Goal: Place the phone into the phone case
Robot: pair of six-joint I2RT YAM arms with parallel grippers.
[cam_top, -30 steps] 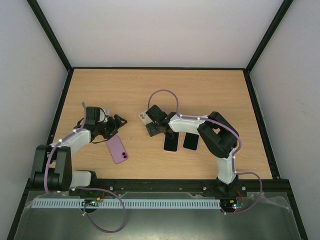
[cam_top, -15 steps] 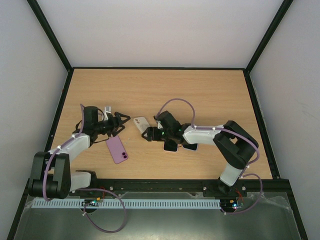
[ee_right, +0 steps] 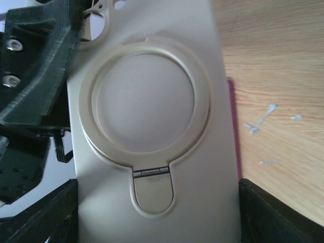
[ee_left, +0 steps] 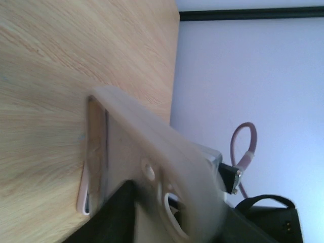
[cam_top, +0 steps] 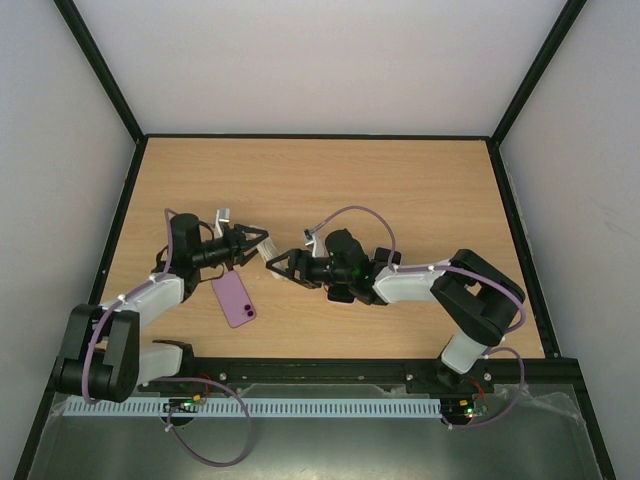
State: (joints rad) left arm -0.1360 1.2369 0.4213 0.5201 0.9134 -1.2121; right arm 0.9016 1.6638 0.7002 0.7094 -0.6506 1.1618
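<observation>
None of the fitting is done: your right gripper (cam_top: 284, 266) is clamped across the phone case (ee_right: 152, 152), held up between the arms, your left gripper (cam_top: 250, 242) sits at its other end, grip unconfirmed, and the purple phone (cam_top: 237, 299) lies uncased on the table (cam_top: 400, 180).

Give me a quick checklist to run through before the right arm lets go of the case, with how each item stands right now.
1. The right gripper clamps the phone case across its width: ok.
2. The left gripper has a firm hold on the case's other end: cannot tell; it is at the case, but the left wrist view is blurred.
3. Case's facing is known: ok, the ring stand on its back faces the right wrist camera.
4. The purple phone lies flat on the table, not covered by either arm: ok.
5. Case's open side is turned toward the phone: cannot tell.
</observation>
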